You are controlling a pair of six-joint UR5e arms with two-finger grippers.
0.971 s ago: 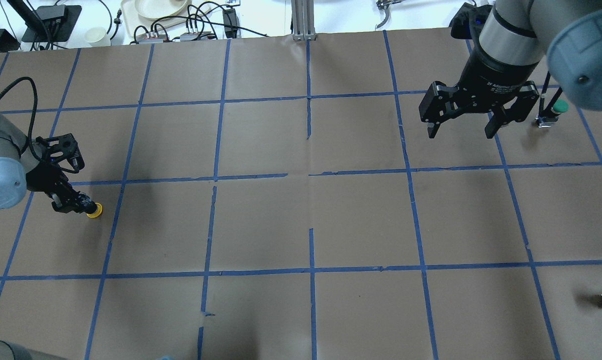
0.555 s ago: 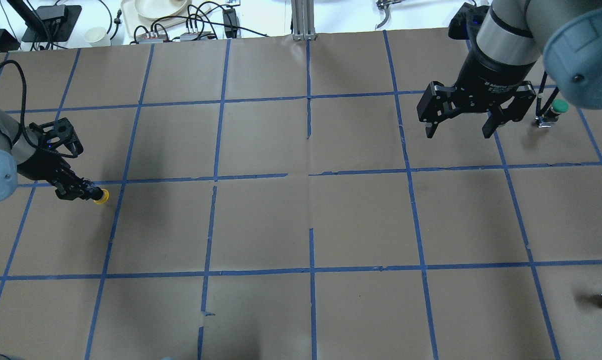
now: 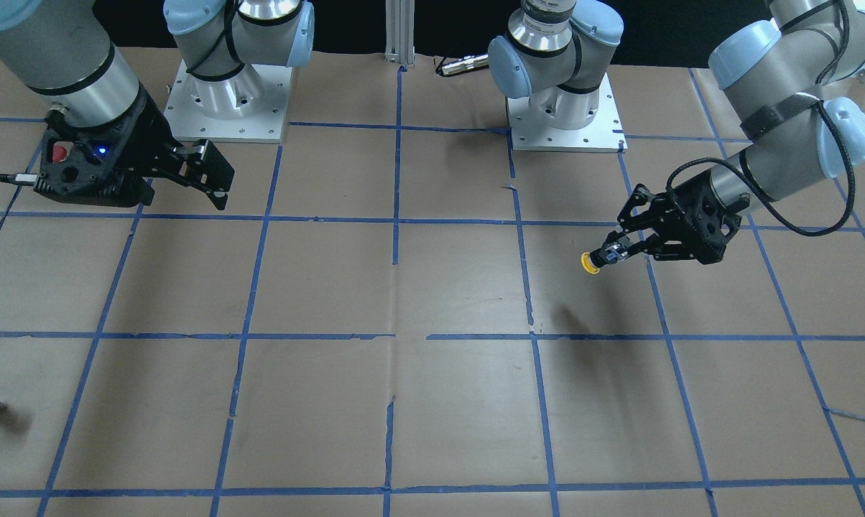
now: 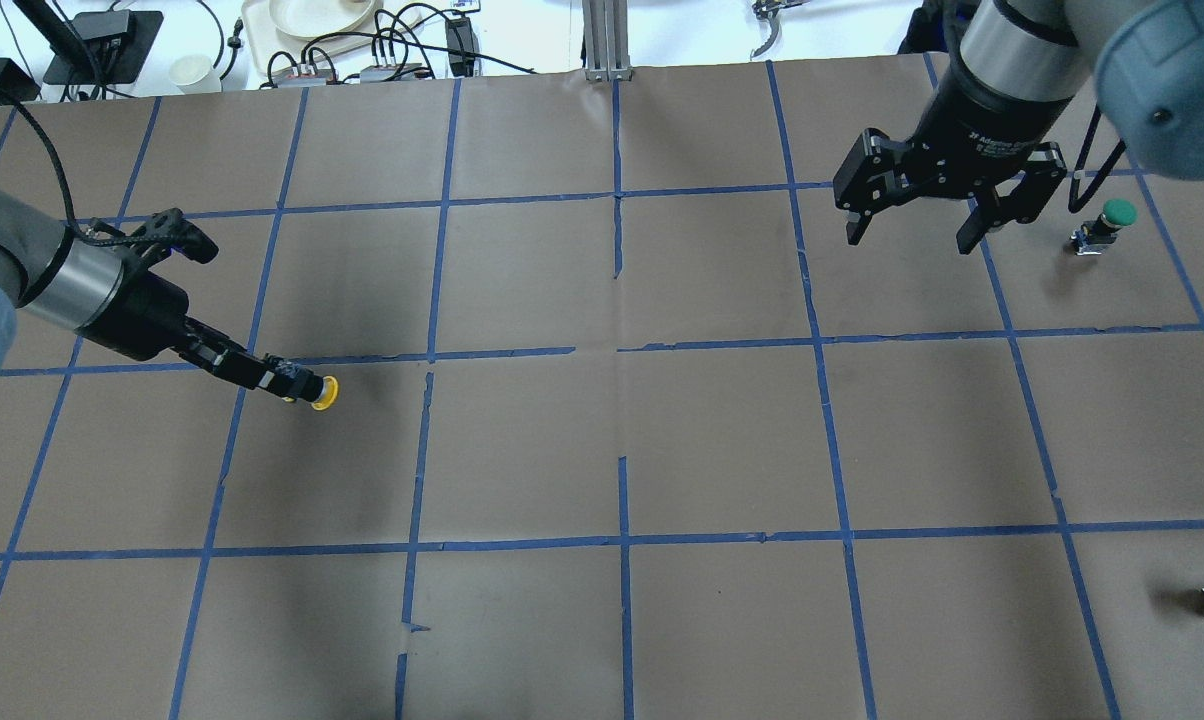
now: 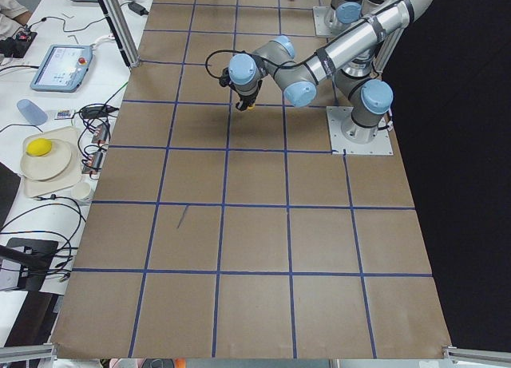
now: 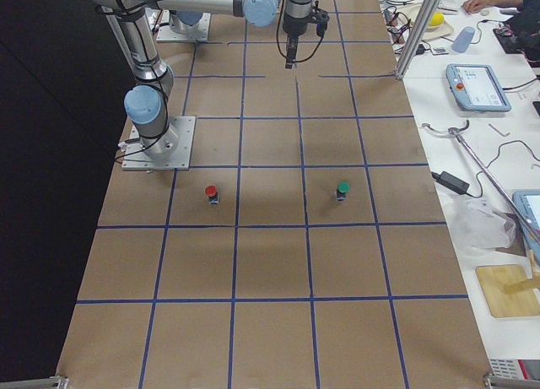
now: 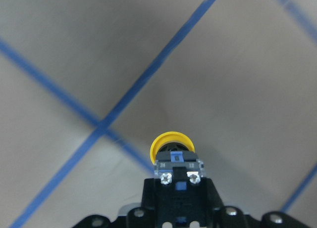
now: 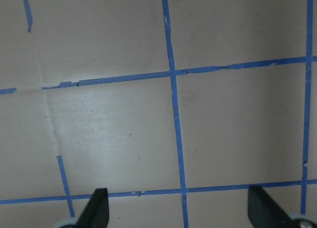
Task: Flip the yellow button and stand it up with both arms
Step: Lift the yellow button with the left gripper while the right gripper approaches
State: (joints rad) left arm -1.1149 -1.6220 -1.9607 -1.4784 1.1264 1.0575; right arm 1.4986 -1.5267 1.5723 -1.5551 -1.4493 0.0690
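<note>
At the tip of the left hand (image 4: pixel 284 382), the yellow button (image 4: pixel 324 393) is clamped by its dark body, its cap pointing away from the wrist, clear of the counter (image 4: pixel 722 430). Well apart, the right hand (image 4: pixel 909 238) hangs with fingers spread wide, a green-capped button (image 4: pixel 1112 215) near its outer finger.

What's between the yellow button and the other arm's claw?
Only bare brown paper crossed by blue tape lines, between the yellow button and the right end effector; the overhead view shows it.
</note>
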